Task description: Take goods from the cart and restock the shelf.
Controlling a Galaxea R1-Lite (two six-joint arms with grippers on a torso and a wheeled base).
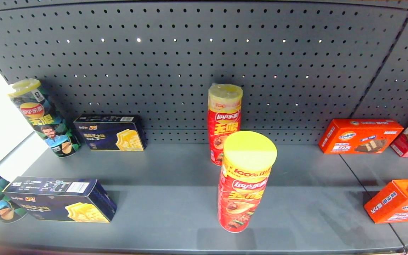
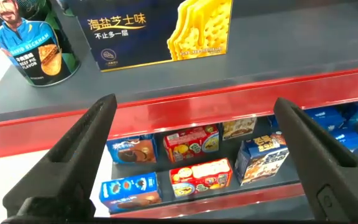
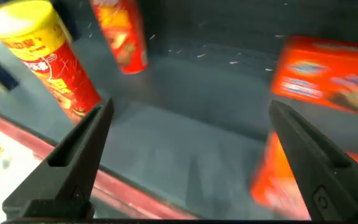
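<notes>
On grey shelf (image 1: 296, 212), red can (image 1: 243, 191), pegboard (image 1: 190, 42) behind

Bright glare left of the shelf (image 1: 175, 209); soft shadows.

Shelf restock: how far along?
Done: front red can and back red can stand on the shelf. In hand: nothing; left tool and right tool are open, empty. Left: likely more goods for the shelf's bare stretches.

Setting: retail shop aisle | Evidence: grey metal shelf (image 1: 161, 170) with perforated grey back panel (image 1: 154, 53) | Stock: red cylindrical crisp tubes (image 1: 243, 184), orange cardboard snack boxes (image 1: 360, 136) | Edge: red shelf-edge strip (image 2: 229, 104)
</notes>
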